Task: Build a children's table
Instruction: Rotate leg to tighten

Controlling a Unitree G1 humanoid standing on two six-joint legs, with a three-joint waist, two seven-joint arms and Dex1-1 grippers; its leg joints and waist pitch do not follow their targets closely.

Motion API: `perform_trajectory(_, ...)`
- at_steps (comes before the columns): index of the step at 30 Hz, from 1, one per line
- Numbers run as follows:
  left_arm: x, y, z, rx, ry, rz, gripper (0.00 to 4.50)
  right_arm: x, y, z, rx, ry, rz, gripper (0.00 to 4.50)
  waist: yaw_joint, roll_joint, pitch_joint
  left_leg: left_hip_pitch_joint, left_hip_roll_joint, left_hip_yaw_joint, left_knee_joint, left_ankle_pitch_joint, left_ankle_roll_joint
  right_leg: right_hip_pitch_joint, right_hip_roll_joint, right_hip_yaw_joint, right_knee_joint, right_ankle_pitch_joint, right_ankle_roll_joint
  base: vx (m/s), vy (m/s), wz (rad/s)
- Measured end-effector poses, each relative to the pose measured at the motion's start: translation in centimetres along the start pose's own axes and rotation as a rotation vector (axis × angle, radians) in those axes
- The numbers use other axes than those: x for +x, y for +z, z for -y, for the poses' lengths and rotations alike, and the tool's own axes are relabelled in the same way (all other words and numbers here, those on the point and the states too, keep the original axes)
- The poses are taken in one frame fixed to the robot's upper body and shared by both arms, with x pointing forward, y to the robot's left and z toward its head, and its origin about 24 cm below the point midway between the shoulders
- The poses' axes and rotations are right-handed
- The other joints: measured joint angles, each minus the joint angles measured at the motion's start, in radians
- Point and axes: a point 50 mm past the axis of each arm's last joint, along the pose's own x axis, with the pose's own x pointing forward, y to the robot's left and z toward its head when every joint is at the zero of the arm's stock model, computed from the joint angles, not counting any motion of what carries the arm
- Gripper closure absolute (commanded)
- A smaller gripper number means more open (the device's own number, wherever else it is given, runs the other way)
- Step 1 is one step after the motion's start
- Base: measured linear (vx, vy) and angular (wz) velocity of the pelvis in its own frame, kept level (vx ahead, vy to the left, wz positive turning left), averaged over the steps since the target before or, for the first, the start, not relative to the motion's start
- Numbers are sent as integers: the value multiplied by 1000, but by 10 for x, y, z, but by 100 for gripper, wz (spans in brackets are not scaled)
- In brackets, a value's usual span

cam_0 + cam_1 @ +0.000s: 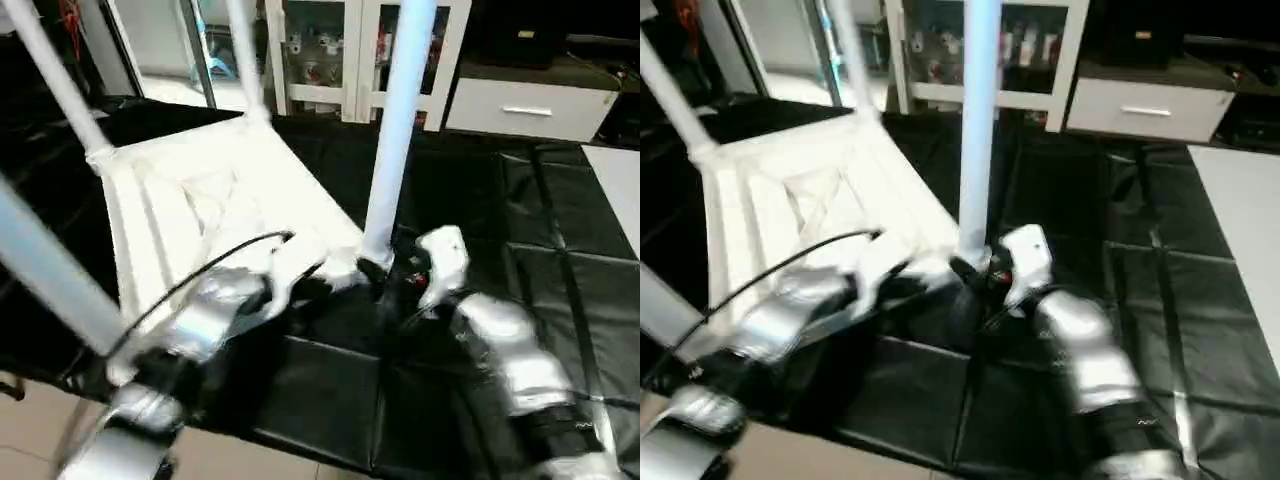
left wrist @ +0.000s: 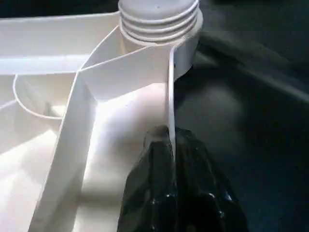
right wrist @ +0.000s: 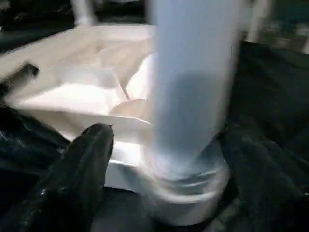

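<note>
- On the black-draped desk (image 1: pixel 560 250), the children's table top (image 1: pixel 220 200) lies underside up, legs standing in its sockets.
- Left claw (image 2: pixel 170 145): clenched on the top's rim.
- Right claw (image 3: pixel 161 159): released, fingers either side of the near leg (image 1: pixel 398 130).

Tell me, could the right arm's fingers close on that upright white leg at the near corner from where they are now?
Probably yes. In the right wrist view the leg stands between the two black fingers, which sit open on either side of its base with nothing in between. The left gripper is pinching the tabletop's rim, clear of that gap.
</note>
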Motion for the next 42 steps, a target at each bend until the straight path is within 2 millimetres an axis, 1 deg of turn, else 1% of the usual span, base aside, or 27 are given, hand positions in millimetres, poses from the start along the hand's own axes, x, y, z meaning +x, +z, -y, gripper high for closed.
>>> perform_trajectory(1, -5, -3, 4, -2, -45, 3, 450, -5, 1, 3, -24, 44, -22, 54, 2, 0, 0, 0, 0, 0, 0, 0, 0, 0, 0, 0, 0, 0, 0, 0, 0, 0)
perform_trajectory(3, -14, -7, 9, 0, -115, -3, 450, -14, 3, 3, -54, 161, -56, 54, 11, -1, 1, 2, 0, 0, 1, 0, 0, 0, -1, -1, -1, -1, 0, 0, 0, 0)
perform_trajectory(4, -16, -8, 13, 1, -146, -5, 450, -18, 2, 2, -58, 214, -76, 54, 19, -1, 1, 2, 0, 1, 1, 0, 0, 0, -2, -1, -1, -1, 0, 0, 0, 0)
perform_trajectory(7, -18, -9, 18, 6, -191, -20, 450, -22, 1, 1, -59, 286, -112, 54, 28, -2, 1, 1, -1, 2, 3, 0, 0, 1, -3, 0, -1, -1, 0, 0, 0, 0)
perform_trajectory(9, -21, -8, 22, 18, -242, -39, 450, -27, 0, 1, -65, 362, -152, 54, 29, -4, 2, 1, -1, 3, 3, 0, 0, 1, -3, 0, -1, -1, 0, 0, 0, 0)
perform_trajectory(12, -21, -7, 26, 15, -281, -46, 450, -31, 0, 0, -64, 421, -186, 54, 29, -10, 5, 1, 0, 2, 3, 0, -1, 1, -3, 0, 0, -1, 0, 0, 0, 0)
perform_trajectory(15, -22, -7, 27, 12, -296, -52, 450, -35, -4, -1, -76, 486, -248, 54, 31, -10, 5, 1, 0, 2, 4, 0, -1, 1, -3, 0, 0, -1, 0, 0, 0, 0)
perform_trajectory(21, -22, -6, 27, 11, -298, -56, 450, -36, -9, -2, -68, 510, -280, 54, 32, -12, 6, 1, 0, 2, 4, 0, 0, 1, -3, -1, 1, -1, 0, 0, 0, 0)
perform_trajectory(26, -23, -6, 27, 10, -298, -59, 450, -24, -1, -3, -84, 507, -236, 54, 32, -12, 6, 1, 0, 2, 4, 0, 0, 1, -3, -1, 2, -1, 0, 0, 0, 0)
perform_trajectory(28, -22, -6, 27, 11, -300, -58, 450, -23, -1, -4, -85, 507, -232, 54, 35, -12, 6, 1, 0, 2, 4, 0, 0, 1, -3, -1, 1, -1, 0, 0, 0, 0)
perform_trajectory(31, -22, -6, 27, 13, -300, -59, 450, -23, -1, -5, -81, 511, -229, 54, 34, -12, 6, 1, 0, 2, 4, 0, 0, 1, -3, -1, 1, -1, 0, 0, 0, 0)
perform_trajectory(33, -23, -6, 27, 12, -299, -60, 450, -23, -1, -5, -79, 515, -227, 80, 34, -12, 6, 1, 0, 2, 4, 0, 1, 1, -3, -1, 2, -1, 0, 0, 0, 0)
perform_trajectory(35, -23, -6, 28, 12, -299, -60, 450, -23, -3, -5, -73, 516, -230, 91, 34, -13, 6, 1, 0, 2, 5, 0, 1, 1, -3, -1, 2, -1, 0, 0, 0, 0)
perform_trajectory(38, -23, -6, 29, 14, -297, -60, 450, -23, -5, -5, -65, 525, -232, 120, 34, -13, 6, 1, 0, 2, 5, 0, 1, 1, -3, -1, 2, -1, 0, 0, 0, 0)
perform_trajectory(41, -24, -6, 29, 15, -295, -61, 450, -22, -5, -7, -58, 535, -227, 132, 32, -13, 6, 1, 0, 2, 5, 0, 1, 1, -3, -1, 2, -1, 0, 0, 0, 0)
perform_trajectory(42, -24, -6, 29, 15, -294, -61, 450, -22, -6, -7, -57, 535, -227, 156, 32, -13, 6, 1, 0, 2, 5, 0, 1, 1, -3, -1, 2, -1, 0, 0, 0, 0)
